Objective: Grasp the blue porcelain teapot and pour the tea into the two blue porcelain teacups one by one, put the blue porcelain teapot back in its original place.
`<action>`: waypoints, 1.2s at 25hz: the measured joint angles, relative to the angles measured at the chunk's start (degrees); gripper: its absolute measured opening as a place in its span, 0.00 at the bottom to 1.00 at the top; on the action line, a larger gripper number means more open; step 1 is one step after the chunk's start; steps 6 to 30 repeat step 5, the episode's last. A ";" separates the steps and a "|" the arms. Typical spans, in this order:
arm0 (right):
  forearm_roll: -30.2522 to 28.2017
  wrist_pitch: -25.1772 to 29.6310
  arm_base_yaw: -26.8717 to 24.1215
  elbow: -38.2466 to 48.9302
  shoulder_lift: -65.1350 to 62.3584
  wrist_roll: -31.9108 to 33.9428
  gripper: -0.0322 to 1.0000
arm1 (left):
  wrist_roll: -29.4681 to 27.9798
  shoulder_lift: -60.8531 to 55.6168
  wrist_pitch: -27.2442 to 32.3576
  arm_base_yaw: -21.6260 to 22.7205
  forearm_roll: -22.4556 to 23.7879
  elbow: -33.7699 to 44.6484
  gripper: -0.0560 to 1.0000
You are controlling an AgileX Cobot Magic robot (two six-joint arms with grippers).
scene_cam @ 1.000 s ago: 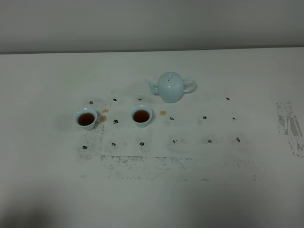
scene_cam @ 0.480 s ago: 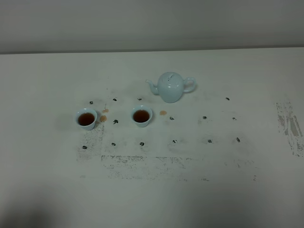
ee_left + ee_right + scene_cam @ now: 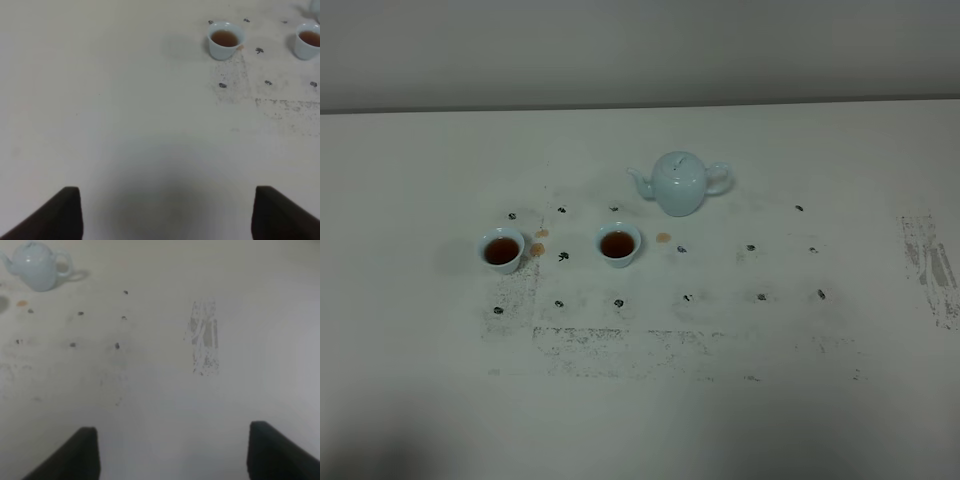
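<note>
both small pale blue handleless teacups (image 3: pixel 502 250) (image 3: pixel 618 244) hold tea; pale blue round teapot (image 3: pixel 679 183) stands upright; keep both hands (image 3: pixel 167 210) (image 3: pixel 172 450) released, clear.

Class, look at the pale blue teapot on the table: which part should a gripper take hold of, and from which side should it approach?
Probably the loop handle of the teapot. It juts out on the overhead view's right, opposite the spout, so coming from the right looks best.

Dim, flat light – soft, grainy pictures, faint shadow along near edge.
</note>
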 joint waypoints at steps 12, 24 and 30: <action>0.00 0.00 0.00 0.00 0.00 0.00 0.60 | 0.00 0.00 0.00 0.00 0.00 0.00 0.68; 0.00 0.00 0.00 0.00 0.00 0.00 0.60 | 0.00 0.00 0.00 0.00 0.00 0.00 0.68; 0.00 0.00 0.00 0.00 0.00 0.00 0.60 | 0.00 0.00 0.00 0.00 0.00 0.00 0.68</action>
